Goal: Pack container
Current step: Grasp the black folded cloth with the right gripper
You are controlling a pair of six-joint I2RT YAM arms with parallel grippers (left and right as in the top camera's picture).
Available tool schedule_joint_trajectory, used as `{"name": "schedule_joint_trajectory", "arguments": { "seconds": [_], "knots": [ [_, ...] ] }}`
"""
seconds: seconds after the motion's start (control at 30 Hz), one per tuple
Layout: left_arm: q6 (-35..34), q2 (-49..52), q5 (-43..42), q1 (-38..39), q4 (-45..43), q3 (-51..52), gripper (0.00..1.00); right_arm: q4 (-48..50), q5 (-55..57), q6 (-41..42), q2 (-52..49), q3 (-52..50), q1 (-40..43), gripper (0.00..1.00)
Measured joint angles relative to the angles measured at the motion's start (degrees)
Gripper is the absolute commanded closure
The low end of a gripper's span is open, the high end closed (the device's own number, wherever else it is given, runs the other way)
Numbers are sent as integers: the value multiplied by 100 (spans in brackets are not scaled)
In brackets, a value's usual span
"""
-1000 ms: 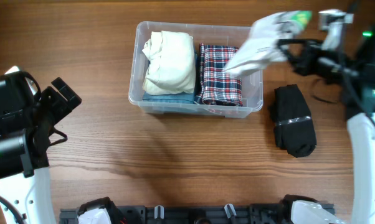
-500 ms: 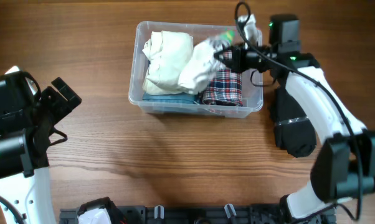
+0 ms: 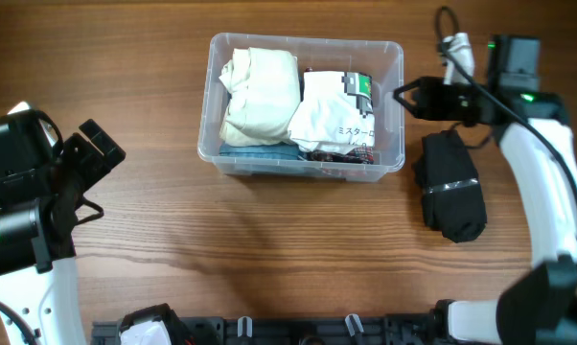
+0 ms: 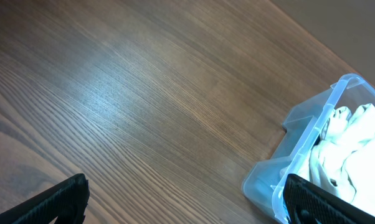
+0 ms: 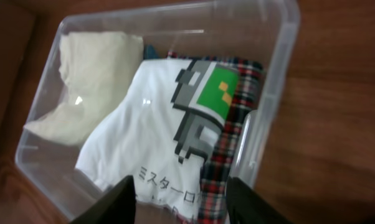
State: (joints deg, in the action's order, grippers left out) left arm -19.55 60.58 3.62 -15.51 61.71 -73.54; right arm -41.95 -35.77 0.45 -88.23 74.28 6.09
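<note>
Several folded garments already sit in your clear rectangular plastic container (image 3: 308,169) at upper centre, with a white printed T-shirt (image 3: 332,120) on top. A black folded garment (image 3: 451,187) at right remains unpacked. Both the right gripper (image 5: 184,202) and the left gripper (image 4: 187,202) are spread and empty.

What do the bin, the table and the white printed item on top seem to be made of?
The container looks like clear glossy plastic: its contents show through the walls. The table looks like wood or wood-grain laminate, with a faint sheen. The white garment looks like soft matte fabric, folded and creased.
</note>
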Motion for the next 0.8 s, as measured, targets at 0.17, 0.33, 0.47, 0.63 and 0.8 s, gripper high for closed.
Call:
{"name": "schedule_joint_trajectory", "arguments": {
  "seconds": [0.17, 0.33, 0.47, 0.63, 0.8],
  "knots": [
    [0, 0, -2, 0, 2, 0, 0, -1233, 789, 328, 463, 22, 514, 0],
    [0, 0, -2, 0, 0, 0, 0, -1049, 2159, 492, 291, -385, 1032, 0],
    [0, 0, -2, 0, 0, 0, 0, -570, 2684, 579, -166, -1091, 1493, 0],
    [0, 0, -2, 0, 2, 0, 0, -74, 2076, 573, -719, -1711, 1906, 18],
    [0, 0, -2, 0, 0, 0, 0, 299, 1191, 468, -855, -2031, 1897, 92]
  ]
}}
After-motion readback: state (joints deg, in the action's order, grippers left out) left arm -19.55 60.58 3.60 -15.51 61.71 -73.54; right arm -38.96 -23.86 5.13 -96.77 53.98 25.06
